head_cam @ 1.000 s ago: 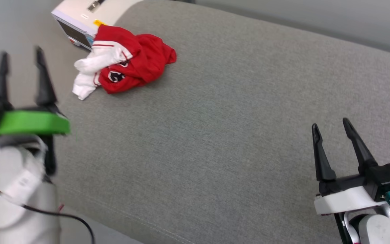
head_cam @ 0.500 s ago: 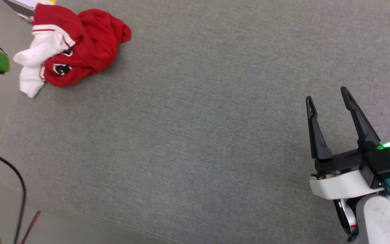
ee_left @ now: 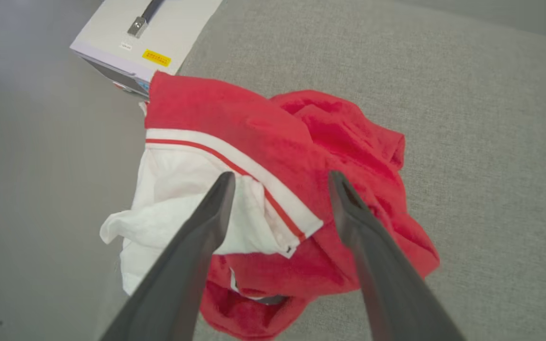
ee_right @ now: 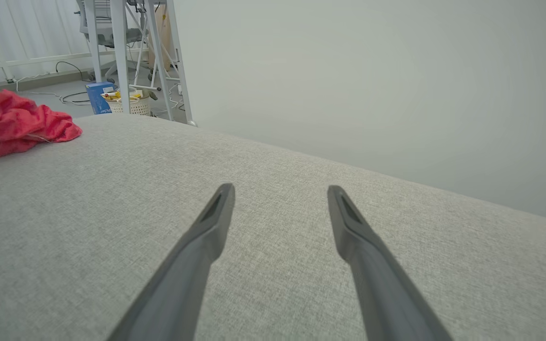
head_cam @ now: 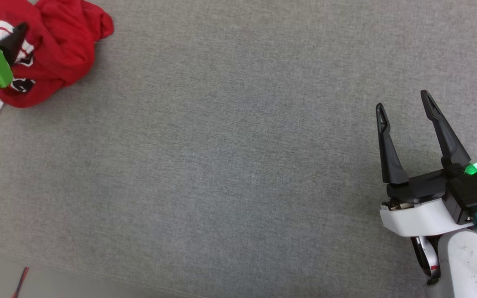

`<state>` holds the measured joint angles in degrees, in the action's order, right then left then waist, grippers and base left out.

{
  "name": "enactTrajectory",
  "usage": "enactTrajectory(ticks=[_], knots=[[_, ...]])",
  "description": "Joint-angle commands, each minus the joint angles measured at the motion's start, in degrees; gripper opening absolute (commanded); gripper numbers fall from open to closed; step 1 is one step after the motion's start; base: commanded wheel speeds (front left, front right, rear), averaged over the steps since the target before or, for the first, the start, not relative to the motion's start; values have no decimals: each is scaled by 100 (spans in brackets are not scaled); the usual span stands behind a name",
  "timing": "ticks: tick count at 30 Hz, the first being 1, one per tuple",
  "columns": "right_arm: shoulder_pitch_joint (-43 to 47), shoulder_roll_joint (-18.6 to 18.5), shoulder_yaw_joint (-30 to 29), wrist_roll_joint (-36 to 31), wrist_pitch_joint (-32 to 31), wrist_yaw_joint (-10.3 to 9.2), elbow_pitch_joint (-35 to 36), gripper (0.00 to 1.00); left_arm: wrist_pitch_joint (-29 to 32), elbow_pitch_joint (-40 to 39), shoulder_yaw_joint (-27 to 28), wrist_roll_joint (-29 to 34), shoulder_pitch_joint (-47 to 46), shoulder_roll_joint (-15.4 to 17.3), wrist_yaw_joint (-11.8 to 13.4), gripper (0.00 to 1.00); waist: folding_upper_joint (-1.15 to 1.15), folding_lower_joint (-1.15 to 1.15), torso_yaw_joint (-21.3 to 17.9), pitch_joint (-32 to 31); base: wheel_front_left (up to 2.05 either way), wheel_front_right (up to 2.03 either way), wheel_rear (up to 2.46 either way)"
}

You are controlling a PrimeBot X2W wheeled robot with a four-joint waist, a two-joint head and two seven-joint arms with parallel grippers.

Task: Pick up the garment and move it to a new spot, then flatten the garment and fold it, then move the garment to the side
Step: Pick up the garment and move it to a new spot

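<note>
Garment (ee_left: pixel 254 123) crumpled on cushion (ee_left: pixel 491 142), yellow label (ee_left: pixel 156 58) on white box (ee_left: pixel 112 33) unreadable

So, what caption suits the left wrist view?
Open left gripper poised over a crumpled red-and-white jersey T-shirt on grey fabric.

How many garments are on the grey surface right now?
1. The crumpled red garment lies at the far left of the grey surface, with the open left gripper hovering over it. Its folds might hide something smaller.
</note>
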<state>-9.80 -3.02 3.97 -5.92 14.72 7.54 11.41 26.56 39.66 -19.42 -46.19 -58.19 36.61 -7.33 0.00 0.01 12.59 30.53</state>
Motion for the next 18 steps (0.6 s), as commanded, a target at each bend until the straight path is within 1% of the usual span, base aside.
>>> enactTrajectory(ticks=[1,4,9,13,16,17,18], knots=[[-123,-38,17,-52,28,-5,43,100,209,24,-69,-167,-88,30,-15,100,0,-1,-111,167,0,0,0],[-191,-54,37,-55,28,-5,54,100,648,63,-270,-399,-66,39,-15,100,0,-1,-174,294,0,0,0],[-321,-52,76,-31,28,-5,27,100,1301,276,-768,-506,142,57,-15,100,0,-1,-297,429,0,0,0],[-366,-42,97,-12,28,-5,8,100,1482,537,-899,-658,220,-25,-15,100,0,-1,-351,466,0,0,0],[-373,-37,99,5,28,-5,-14,100,1374,581,-980,-704,220,-45,-15,100,0,-1,-369,443,0,0,0],[-366,-36,93,13,28,-5,-30,100,1284,594,-1000,-710,214,-37,-15,35,0,-1,-369,413,0,0,0],[-360,-34,84,22,28,-5,-40,100,1221,587,-1035,-702,204,-15,-15,0,0,-1,-366,381,0,0,0]])
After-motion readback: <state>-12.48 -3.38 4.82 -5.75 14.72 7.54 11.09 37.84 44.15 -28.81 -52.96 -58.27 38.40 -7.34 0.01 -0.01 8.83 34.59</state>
